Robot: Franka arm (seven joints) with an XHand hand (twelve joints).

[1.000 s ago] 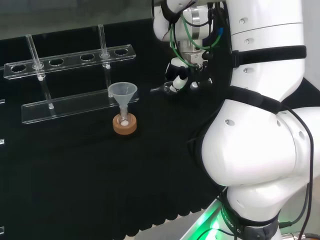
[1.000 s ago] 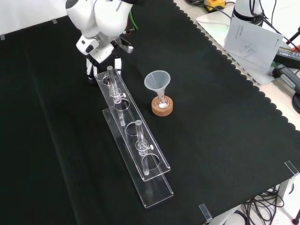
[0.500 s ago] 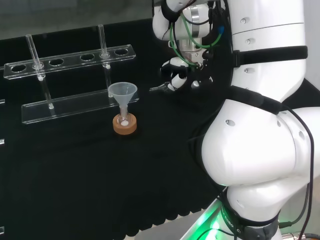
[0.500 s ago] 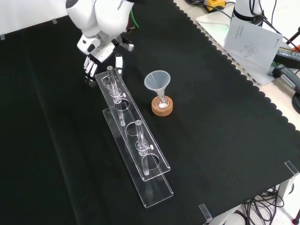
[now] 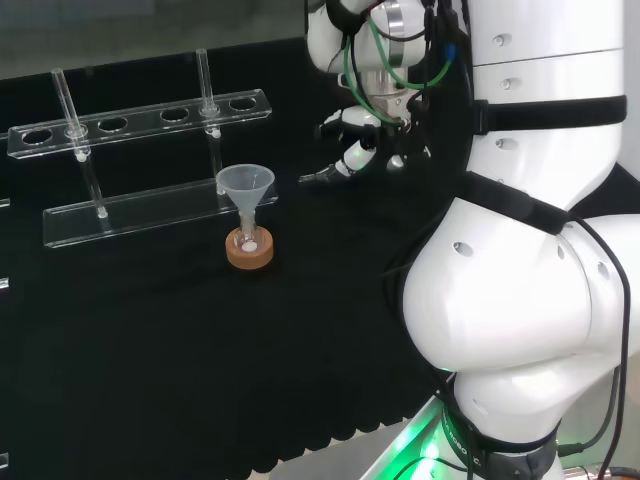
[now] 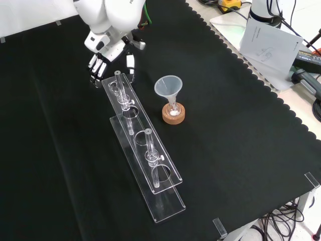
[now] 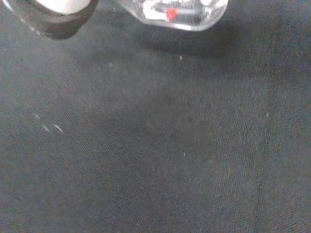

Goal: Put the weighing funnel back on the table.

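Observation:
In the head view the weighing funnel (image 5: 316,178), a small clear piece with a thin stem, lies on the black cloth. The hand (image 5: 358,152) hovers just above and to the right of it with its fingers straight and nothing in them. In the front view the hand (image 6: 103,56) hangs at the far end of the clear rack, fingers spread and pointing down at the cloth. The wrist view has a clear glassy piece (image 7: 175,12) on the cloth and a black and white fingertip (image 7: 53,17) apart from it.
The big funnel (image 5: 245,185) stands in a small flask on a cork ring (image 5: 249,254), left of the hand in the head view. A long clear tube rack (image 6: 145,155) with two glass tubes runs toward the front. Papers (image 6: 266,40) lie beyond the cloth's scalloped edge.
A second ago the fingers were curled low over the cloth. They have since straightened, and the hand has risen away from the weighing funnel, which stays on the cloth.

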